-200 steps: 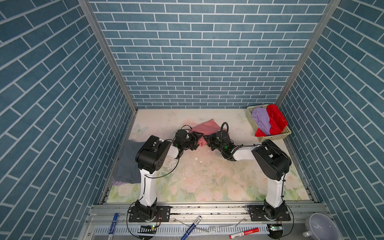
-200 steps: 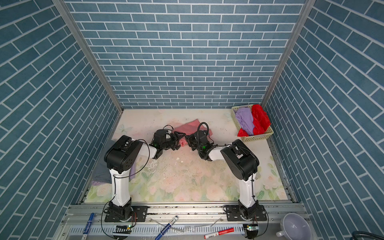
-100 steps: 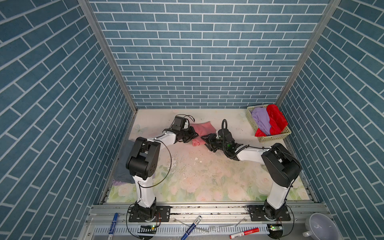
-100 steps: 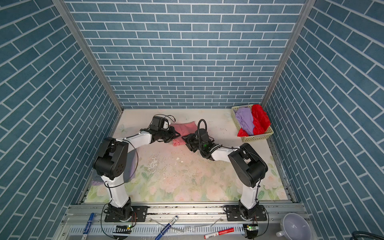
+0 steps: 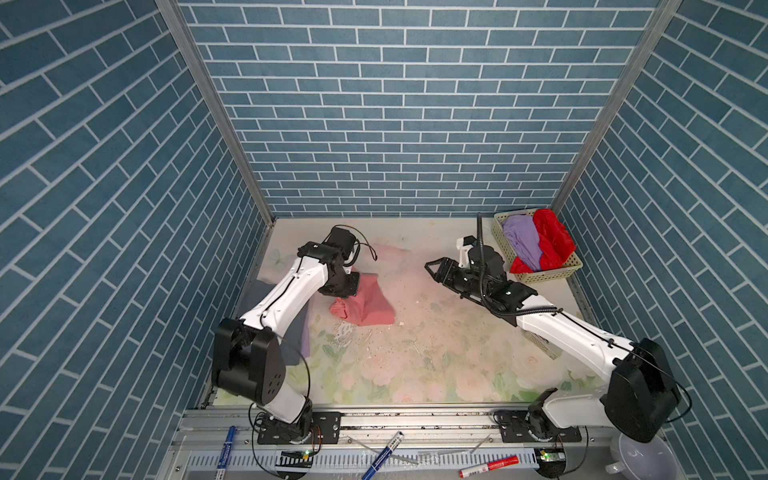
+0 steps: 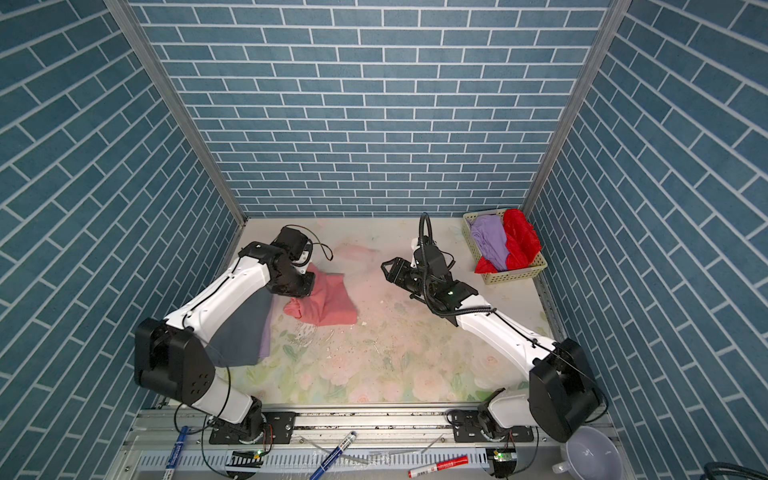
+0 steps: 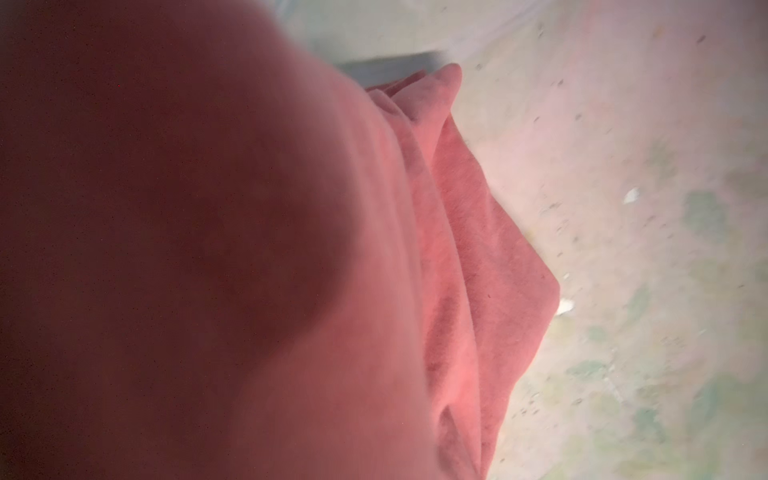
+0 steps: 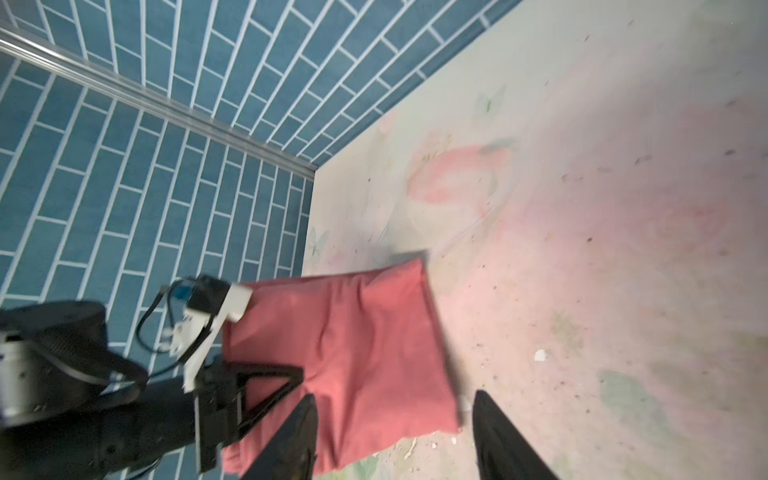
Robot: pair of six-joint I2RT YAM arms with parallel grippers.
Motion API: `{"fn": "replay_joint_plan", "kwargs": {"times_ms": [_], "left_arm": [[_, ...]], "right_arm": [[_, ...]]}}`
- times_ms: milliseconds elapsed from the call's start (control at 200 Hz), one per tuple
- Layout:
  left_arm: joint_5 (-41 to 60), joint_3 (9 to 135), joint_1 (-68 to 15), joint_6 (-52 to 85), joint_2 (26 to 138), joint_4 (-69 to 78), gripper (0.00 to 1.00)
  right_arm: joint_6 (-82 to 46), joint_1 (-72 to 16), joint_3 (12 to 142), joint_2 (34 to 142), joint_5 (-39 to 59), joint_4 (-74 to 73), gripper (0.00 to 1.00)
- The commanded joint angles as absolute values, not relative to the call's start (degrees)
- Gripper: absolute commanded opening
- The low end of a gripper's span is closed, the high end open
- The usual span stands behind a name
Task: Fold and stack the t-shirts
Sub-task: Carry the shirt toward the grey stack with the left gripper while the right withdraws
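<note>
Backing off, my right jaws are hanging open; left jaws are gripping the folded salmon shirt (image 5: 368, 305); two in the basket (image 5: 552, 272) are waiting.

both top views looked steeply down from high over the front rail (image 5: 415, 419), sharing the whole floral tabletop (image 5: 415, 374), left wrist camera sat blurred, very near the salmon pink t-shirt (image 7: 478, 249), right wrist camera looked across that shirt from farther back
</note>
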State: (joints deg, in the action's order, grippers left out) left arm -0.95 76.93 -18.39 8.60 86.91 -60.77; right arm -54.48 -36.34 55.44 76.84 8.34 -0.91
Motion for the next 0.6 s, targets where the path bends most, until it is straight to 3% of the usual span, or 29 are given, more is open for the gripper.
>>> {"fn": "replay_joint_plan", "kwargs": {"times_ms": [0,595], "left_arm": [[-10.31,75.72,-18.51,4.44,82.56,-70.34,0.00],[-26.97,81.30,-16.44,5.98,80.11,-82.65,0.00]], "right_arm": [[-50.80,-33.77,53.41,75.42,5.36,2.03,0.59],[-51.94,-26.88,50.10,78.02,9.56,-0.68,0.59]]}}
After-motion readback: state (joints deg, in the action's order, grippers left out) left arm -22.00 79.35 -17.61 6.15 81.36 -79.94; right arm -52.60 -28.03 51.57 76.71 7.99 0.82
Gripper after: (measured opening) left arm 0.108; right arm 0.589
